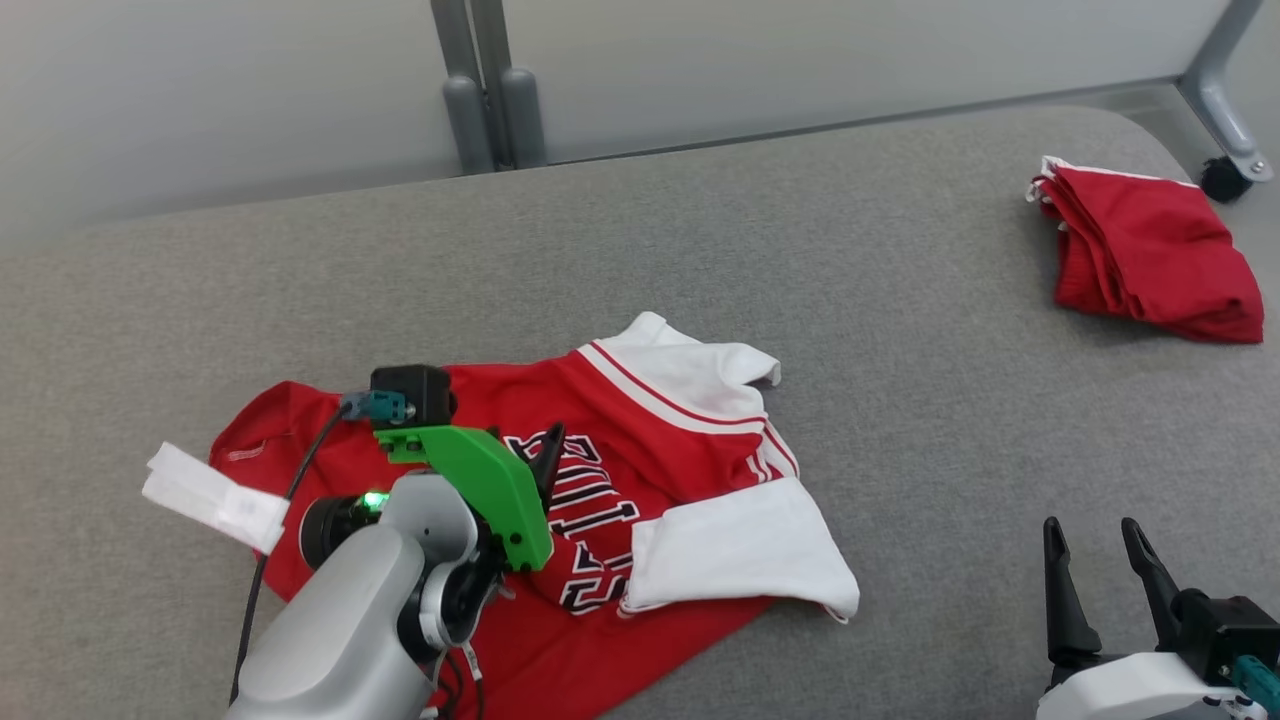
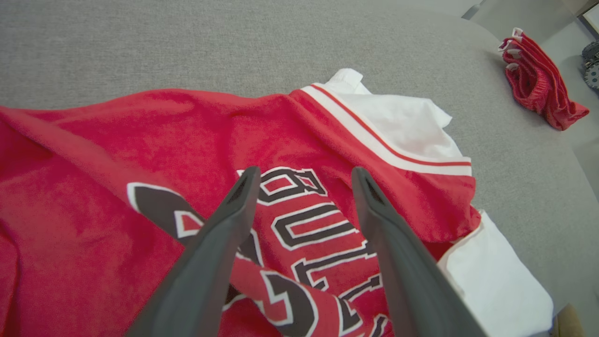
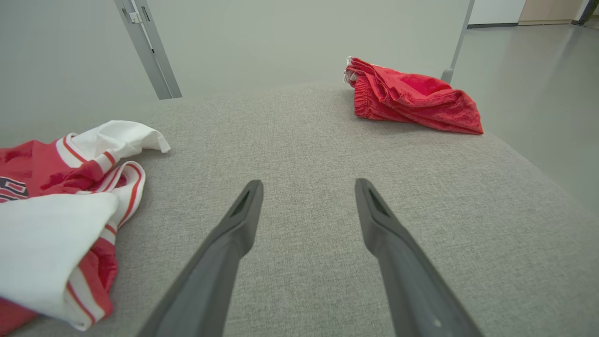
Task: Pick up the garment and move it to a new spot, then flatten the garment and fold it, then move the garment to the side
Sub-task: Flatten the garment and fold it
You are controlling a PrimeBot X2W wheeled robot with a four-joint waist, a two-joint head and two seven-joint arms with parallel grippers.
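Observation:
The garment (image 1: 640, 470) is a red jersey with white sleeves and black lettering, lying rumpled on the grey cushioned surface (image 1: 900, 400) at centre left. Over its lettered chest hovers my left gripper (image 1: 545, 450); in the left wrist view the left gripper (image 2: 304, 175) stands open above the jersey (image 2: 140, 140) with nothing between its fingers. My right gripper (image 1: 1095, 535) rests at the lower right, open and empty, apart from the cloth. Seen from the right wrist, the right gripper (image 3: 309, 185) points across bare grey surface, with the jersey (image 3: 61, 196) to its left.
A folded red garment with white trim (image 1: 1145, 250) lies at the far right back corner of the surface. A white tag (image 1: 215, 497) hangs on my left arm's cable. Grey metal frame posts (image 1: 490, 90) stand behind the surface. A caster wheel (image 1: 1225, 178) sits beyond the right edge.

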